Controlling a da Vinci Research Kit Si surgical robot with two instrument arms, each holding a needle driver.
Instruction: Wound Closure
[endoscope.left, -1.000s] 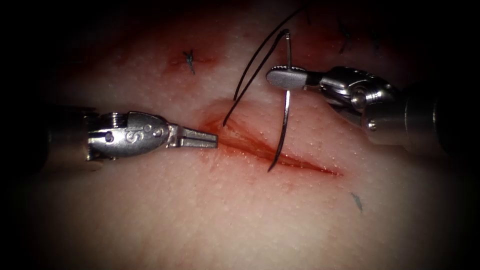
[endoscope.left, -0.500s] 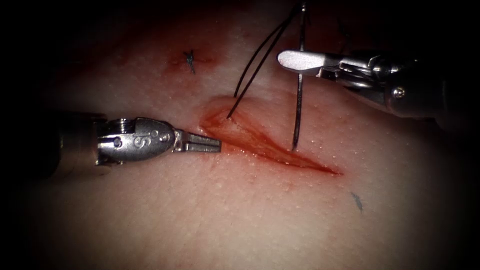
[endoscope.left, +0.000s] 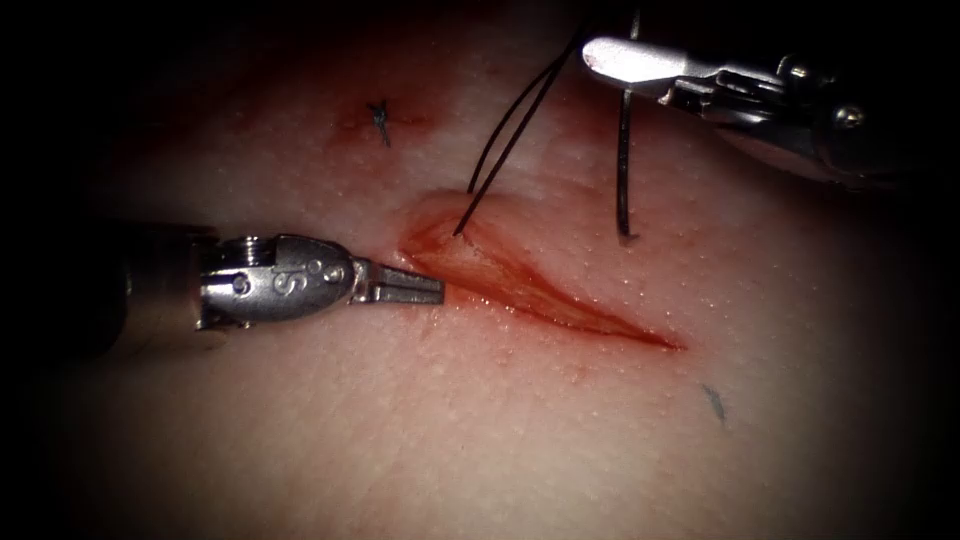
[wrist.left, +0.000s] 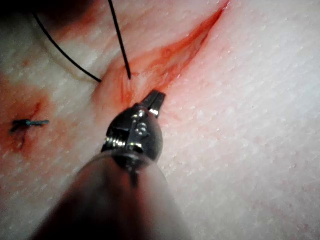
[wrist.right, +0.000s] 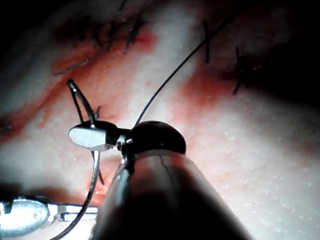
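Needle-lifting is underway: the right silver needle driver (endoscope.left: 612, 58) is raising the thin curved steel needle (endoscope.left: 623, 170), clamped near its tail, clear above the red cut (endoscope.left: 540, 290), drawing dark thread (endoscope.left: 505, 140) through. The left silver needle driver (endoscope.left: 405, 287), closed and empty, is waiting beside the cut.

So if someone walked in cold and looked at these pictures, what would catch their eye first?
Probably the red, open cut slanting across the pale tissue. Next, the curved needle hanging from the right tool, gripped near its thread end, its tip clear of the tissue just right of the cut. Dark thread runs into the cut's upper end, and the left tool sits shut and empty at its left edge.
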